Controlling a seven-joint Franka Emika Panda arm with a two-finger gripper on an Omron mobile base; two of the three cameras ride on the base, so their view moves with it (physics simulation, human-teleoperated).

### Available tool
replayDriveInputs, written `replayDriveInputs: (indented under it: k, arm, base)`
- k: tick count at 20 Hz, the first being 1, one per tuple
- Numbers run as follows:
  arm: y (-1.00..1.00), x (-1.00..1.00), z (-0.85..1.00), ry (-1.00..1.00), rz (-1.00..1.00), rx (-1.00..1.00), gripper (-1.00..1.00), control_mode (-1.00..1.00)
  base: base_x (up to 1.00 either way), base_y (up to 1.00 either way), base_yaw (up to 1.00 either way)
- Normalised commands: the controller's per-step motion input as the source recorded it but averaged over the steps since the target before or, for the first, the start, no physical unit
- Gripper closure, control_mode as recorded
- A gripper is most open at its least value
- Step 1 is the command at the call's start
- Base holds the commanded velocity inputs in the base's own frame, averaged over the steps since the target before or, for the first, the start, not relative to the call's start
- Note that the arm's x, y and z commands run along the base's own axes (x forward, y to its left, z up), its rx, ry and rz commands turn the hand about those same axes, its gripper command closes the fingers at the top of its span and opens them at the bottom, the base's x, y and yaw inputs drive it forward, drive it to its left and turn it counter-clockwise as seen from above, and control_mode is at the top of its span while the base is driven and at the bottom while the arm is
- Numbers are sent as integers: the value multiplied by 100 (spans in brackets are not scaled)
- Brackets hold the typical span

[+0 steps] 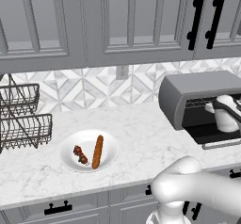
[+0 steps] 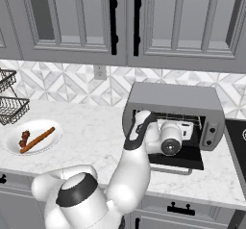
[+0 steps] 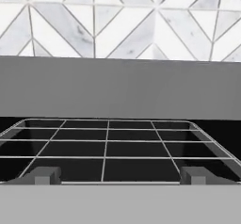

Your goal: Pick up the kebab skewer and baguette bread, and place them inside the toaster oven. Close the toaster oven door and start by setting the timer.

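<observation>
Along the back edge of the marble counter [image 1: 141, 133], toward its right end, I have the toaster oven [image 2: 175, 100] standing with the toaster oven door [image 2: 180, 159] dropped flat toward the front edge, its silver handle just past the door's lip. My arm reaches into the opening, and the gripper [image 3: 120, 175] sits at the mouth of the cavity, just above the wire rack [image 3: 108, 145]; its fingers [image 3: 44, 175] stand wide apart with nothing between them. Through the hand view I see the rack bare, the oven's grey wall beyond it and the patterned tile backsplash [image 3: 117, 20] above.

Nearer the counter's left end, close to the front edge, a white plate [image 1: 88, 151] carries both foods. The baguette bread [image 1: 97, 151] lies on its right half, and the kebab skewer [image 1: 80, 155] lies just beside it on the left. A wire basket rack [image 1: 21, 119] stands at the counter's far left.
</observation>
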Motion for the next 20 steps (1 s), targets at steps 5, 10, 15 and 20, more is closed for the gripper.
replayDriveInputs:
  k: [5, 10, 15, 20]
  arm:
    - [-8, 9, -26, 0, 0, 0, -100, -100]
    - [0, 29, 0, 0, -2, 0, -100, -100]
    - [0, 42, 0, 0, -4, 0, -100, -100]
    - [0, 33, 0, 0, -3, 0, -100, -100]
  base:
    - [0, 0, 0]
    - [0, 0, 0]
    - [0, 0, 0]
    - [0, 0, 0]
